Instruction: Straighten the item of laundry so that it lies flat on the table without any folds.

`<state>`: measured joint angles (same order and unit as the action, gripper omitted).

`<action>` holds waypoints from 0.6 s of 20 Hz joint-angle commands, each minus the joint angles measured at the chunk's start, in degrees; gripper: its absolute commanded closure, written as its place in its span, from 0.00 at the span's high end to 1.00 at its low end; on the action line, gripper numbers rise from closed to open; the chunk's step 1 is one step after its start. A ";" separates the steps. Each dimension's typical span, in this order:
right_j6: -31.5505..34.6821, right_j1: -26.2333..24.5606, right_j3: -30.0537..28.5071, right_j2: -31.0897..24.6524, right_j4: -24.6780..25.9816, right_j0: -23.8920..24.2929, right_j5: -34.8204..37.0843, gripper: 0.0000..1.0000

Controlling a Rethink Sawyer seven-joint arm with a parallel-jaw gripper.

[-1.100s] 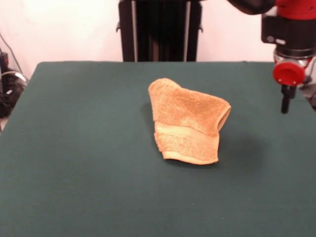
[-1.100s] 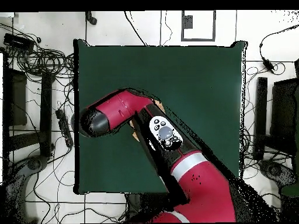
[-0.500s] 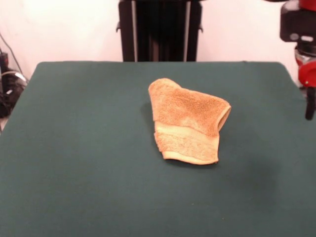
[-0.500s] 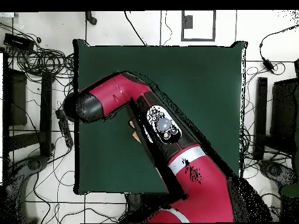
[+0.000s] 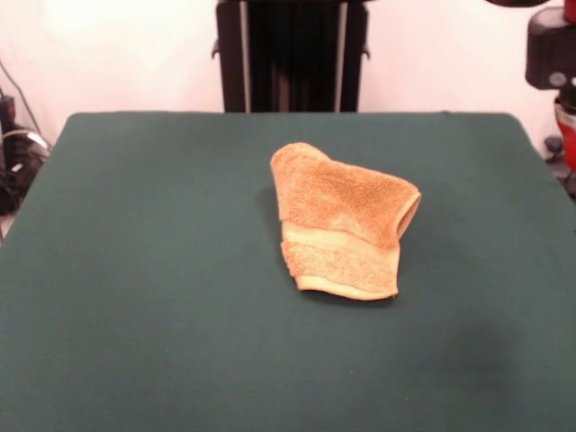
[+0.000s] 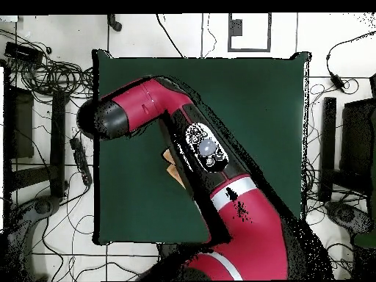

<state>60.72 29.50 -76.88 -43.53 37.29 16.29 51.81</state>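
Observation:
The item of laundry (image 5: pixel 342 225) is an orange-tan washcloth lying crumpled and folded over itself near the middle of the table (image 5: pixel 135 270); its woven band faces the front. In the overhead view the red arm (image 6: pixel 213 169) covers nearly all of it, so only a tan sliver of the laundry (image 6: pixel 171 163) shows on the green table (image 6: pixel 250 95). The arm's end hangs over the table's left edge there. At the right edge of the front view, well away from the cloth, a black housing and a red part of the gripper (image 5: pixel 569 135) show.
A black pedestal column (image 5: pixel 290 54) stands behind the table's far edge. Cables and equipment (image 5: pixel 13 153) sit off the table's left side. In the overhead view, tangled cables (image 6: pixel 44 73) and black stands (image 6: pixel 327 147) flank the table on the floor.
The arm has swung further to the right of the front view, so its dark tip has left the picture. The washcloth has not moved.

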 commanded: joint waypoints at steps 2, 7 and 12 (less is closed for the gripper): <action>-21.62 -3.92 7.80 -3.12 2.29 -3.75 10.41 1.00; -26.43 -5.64 13.25 -3.50 2.63 -5.56 13.93 1.00; -31.02 -6.51 17.07 -3.64 2.88 -7.11 16.25 1.00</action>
<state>50.91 24.65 -65.42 -43.83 37.82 11.93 60.18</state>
